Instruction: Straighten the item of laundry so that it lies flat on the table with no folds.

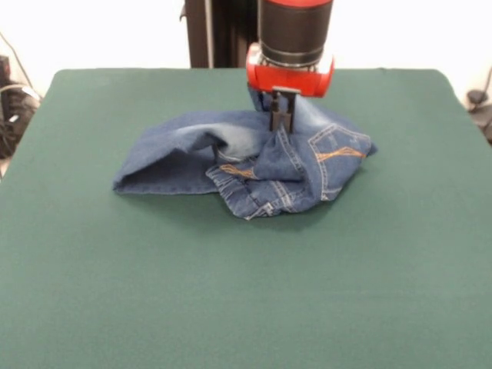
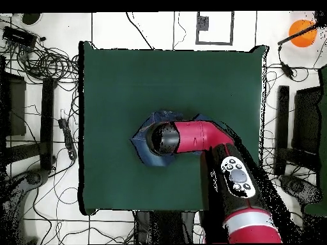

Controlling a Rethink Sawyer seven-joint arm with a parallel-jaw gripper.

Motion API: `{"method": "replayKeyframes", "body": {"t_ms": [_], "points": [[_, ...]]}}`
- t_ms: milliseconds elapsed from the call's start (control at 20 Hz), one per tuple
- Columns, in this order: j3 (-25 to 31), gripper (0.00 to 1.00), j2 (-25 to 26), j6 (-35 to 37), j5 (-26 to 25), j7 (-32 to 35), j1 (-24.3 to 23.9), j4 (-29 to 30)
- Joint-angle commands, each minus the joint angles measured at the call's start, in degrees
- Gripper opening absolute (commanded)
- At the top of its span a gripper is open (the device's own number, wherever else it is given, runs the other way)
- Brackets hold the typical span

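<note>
A crumpled pair of jeans (image 1: 246, 165) is being seen heaped near the centre of the green surface (image 1: 231, 292), slightly toward 12 o'clock. At the heap's 1 o'clock, cloth is being pinched by the clenched claw (image 1: 281, 123). No readable writing is being shown.

Bright even lighting, soft shadow under jeans (image 1: 246, 165) toward 6 o'clock, blown-out white wall at 12, matte table (image 1: 246, 292) glare-free, mild overall softness

White tiled floor (image 2: 115, 25), tangled cables (image 2: 45, 60)
</note>
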Motion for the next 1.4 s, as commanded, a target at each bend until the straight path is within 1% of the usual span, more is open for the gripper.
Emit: {"method": "replayKeyframes", "body": {"t_ms": [50,500,950,1200,1400], "points": [[4.8,0.0,-1.6,10.8,3.6,-2.8,-0.3,-0.3],[5.3,0.0,-2.8,13.2,4.2,-3.3,-0.6,-0.2],[6.0,0.0,-2.2,16.4,5.1,-3.6,-0.8,-2.6],[6.1,0.0,-1.7,18.5,6.7,-2.2,0.2,-4.5],[5.5,0.0,-1.1,19.4,8.4,1.4,2.4,-6.4]]}}
